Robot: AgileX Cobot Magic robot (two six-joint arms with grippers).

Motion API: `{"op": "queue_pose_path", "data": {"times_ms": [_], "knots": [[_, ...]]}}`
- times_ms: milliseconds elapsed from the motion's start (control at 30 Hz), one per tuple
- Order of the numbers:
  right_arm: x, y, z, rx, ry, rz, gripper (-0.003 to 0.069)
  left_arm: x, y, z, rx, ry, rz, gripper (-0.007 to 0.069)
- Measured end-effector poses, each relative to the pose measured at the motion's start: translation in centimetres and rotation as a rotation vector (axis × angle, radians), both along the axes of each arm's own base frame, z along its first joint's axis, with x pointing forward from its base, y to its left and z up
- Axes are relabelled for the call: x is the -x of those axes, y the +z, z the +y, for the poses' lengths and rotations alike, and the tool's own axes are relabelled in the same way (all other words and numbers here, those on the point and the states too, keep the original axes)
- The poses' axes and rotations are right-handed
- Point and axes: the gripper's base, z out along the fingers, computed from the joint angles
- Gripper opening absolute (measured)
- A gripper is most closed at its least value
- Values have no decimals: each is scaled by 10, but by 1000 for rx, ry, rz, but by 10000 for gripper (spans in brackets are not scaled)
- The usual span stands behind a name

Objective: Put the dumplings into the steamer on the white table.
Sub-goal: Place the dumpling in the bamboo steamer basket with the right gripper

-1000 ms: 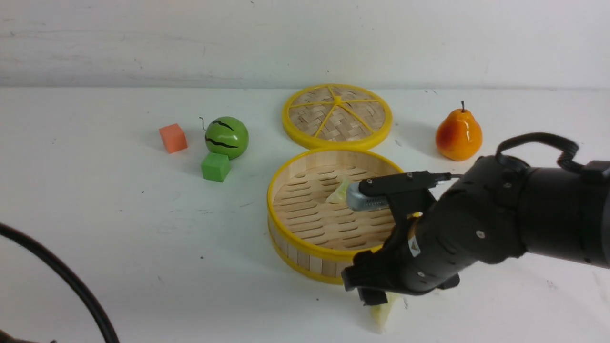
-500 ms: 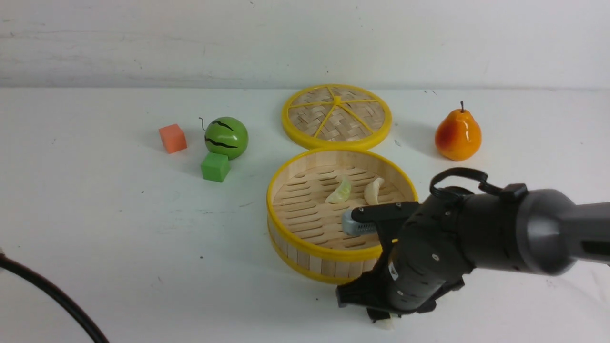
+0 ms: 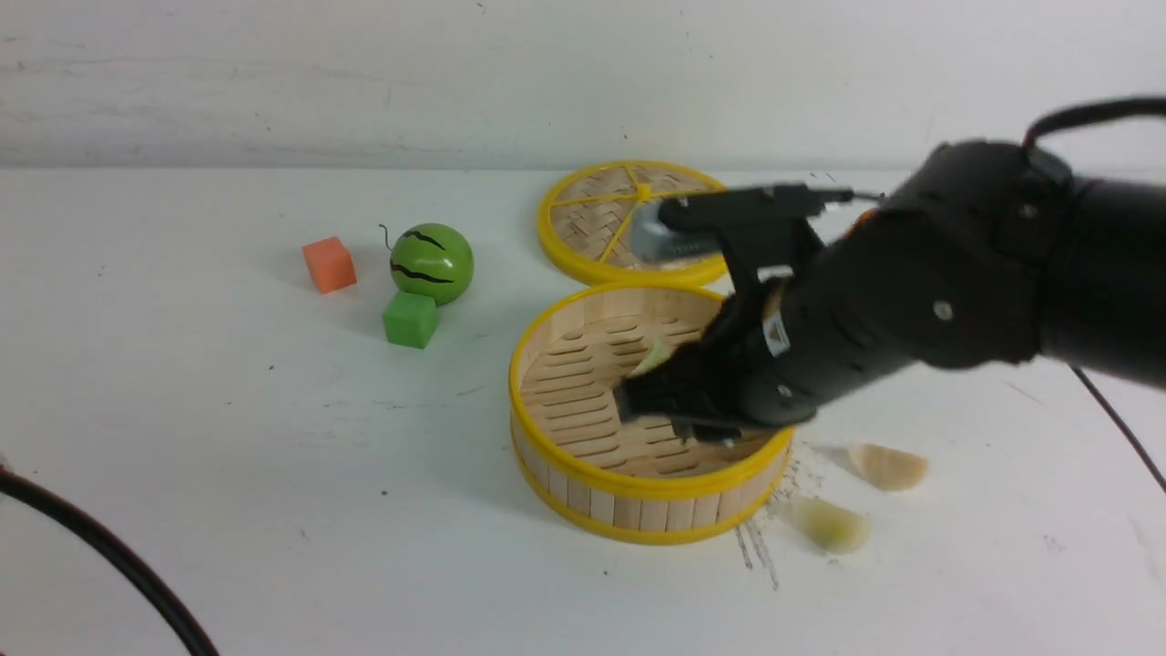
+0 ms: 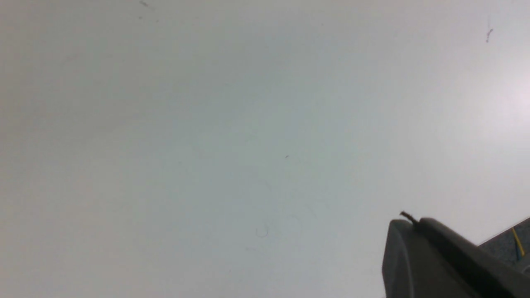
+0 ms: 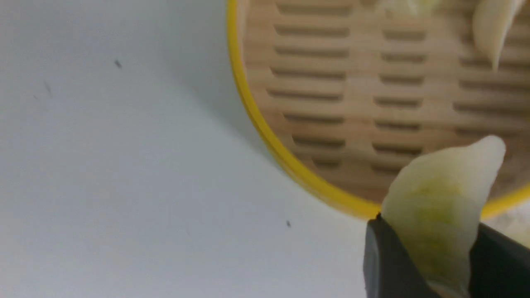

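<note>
Roughly by size, from where I stand:

- Table (image 3: 228, 437): white and scuffed, carrying everything below.
- Right arm: stretched across above the steamer. The right claw (image 5: 439, 265) is closed partway on the held dumpling (image 5: 439, 194), which is pale green and pinched at one end, the rest poking out free.
- Left claw (image 4: 434, 256): closed over bare table, nothing seen in it.
- Steamer (image 3: 556, 465): uncovered, with the stowed dumplings (image 5: 492, 29), two of them, on its slats.
- Lid (image 3: 583, 228): lying flat behind the steamer, partly hidden by the arm.
- Melon (image 3: 432, 262), green cube (image 3: 409, 319), orange cube (image 3: 329, 264): off to the left, well apart from the work.
- Cream dumpling (image 3: 885, 466), green dumpling (image 3: 831, 527): loose on the table near the steamer's right side, not yet collected.

Hazards, as I judge them:

- The held dumpling seems nearer the steamer's rim than its middle. Released there, it may strike the yellow edge and tumble out.
- It is glossy and gripped by a tip, so it could slip early.
- Going lower risks pressing on the stowed dumplings or shoving the steamer.
- A careless sweep back could scatter the two loose ones.
</note>
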Motion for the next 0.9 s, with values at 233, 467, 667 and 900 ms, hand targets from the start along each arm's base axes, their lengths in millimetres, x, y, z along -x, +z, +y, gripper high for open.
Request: {"op": "queue_pose_path", "data": {"times_ms": [233,467,667,900], "knots": [[-52,-12,40,61,52,-44,195,0,1,-1,19,-3,-5,-11],[-102,-69,69,143,33,-32,195,1,0,-1,3,-16,1,-4],[-132,-102,61,144,-80,37,206,1,-1,0,-6,-20,8,-4],[-138,-108,46,113,-148,164,455,2,-1,0,-15,-24,15,2]]}}
